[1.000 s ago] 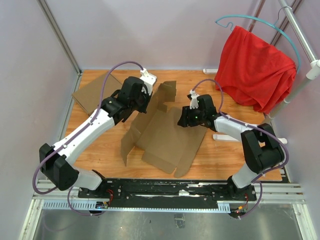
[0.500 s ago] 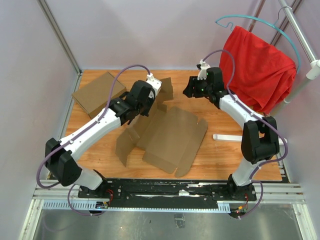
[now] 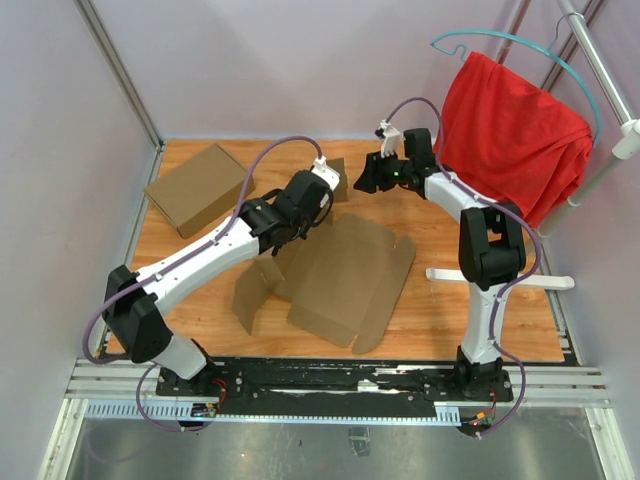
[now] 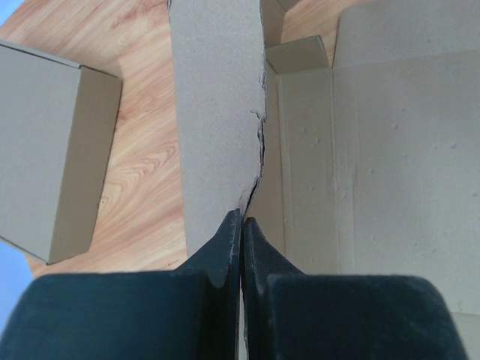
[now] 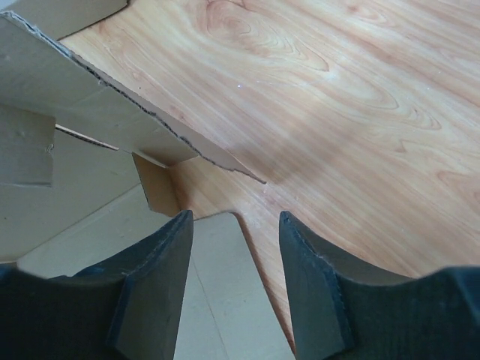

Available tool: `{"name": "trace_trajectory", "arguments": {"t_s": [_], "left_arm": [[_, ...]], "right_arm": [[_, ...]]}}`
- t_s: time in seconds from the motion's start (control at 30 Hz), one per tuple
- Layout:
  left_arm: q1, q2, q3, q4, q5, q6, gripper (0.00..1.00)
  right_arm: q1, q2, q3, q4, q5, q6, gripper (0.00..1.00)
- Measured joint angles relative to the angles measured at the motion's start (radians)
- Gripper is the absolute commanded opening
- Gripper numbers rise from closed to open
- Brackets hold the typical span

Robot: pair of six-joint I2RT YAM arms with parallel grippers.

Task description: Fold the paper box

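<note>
The paper box lies unfolded on the wooden table as a flat brown cardboard sheet, with one long flap raised upright at its far left. My left gripper is shut on the upper edge of that flap, and from above it sits at the sheet's far left corner. Over the sheet's far edge hovers my right gripper, and its jaws stand open with nothing between them, above a small tab and bare wood.
A second, closed cardboard box lies at the far left of the table. A red cloth hangs on a teal hanger at the far right. A white bar lies near the right arm.
My right gripper has risen off the middle of the sheet and swung to its far edge. The left gripper has held the raised flap roughly in place, and the sheet has shifted a little.
</note>
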Motion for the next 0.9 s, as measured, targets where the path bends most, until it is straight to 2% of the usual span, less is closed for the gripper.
{"name": "trace_trajectory", "arguments": {"t_s": [0.23, 0.47, 0.73, 0.9], "left_arm": [[-0.031, 0.039, 0.017, -0.037, -0.077, 0.0, 0.0], [-0.055, 0.061, 0.033, -0.055, -0.126, 0.0, 0.0], [-0.079, 0.06, 0.039, -0.068, -0.148, -0.005, 0.0], [-0.089, 0.058, 0.039, -0.073, -0.153, -0.005, 0.0]], "right_arm": [[-0.013, 0.026, 0.061, 0.027, -0.028, -0.034, 0.49], [-0.047, 0.176, 0.195, 0.155, -0.148, 0.003, 0.49], [-0.053, 0.355, 0.2, 0.531, -0.254, 0.267, 0.48], [-0.053, 0.473, 0.311, 0.721, -0.315, 0.467, 0.48]]}}
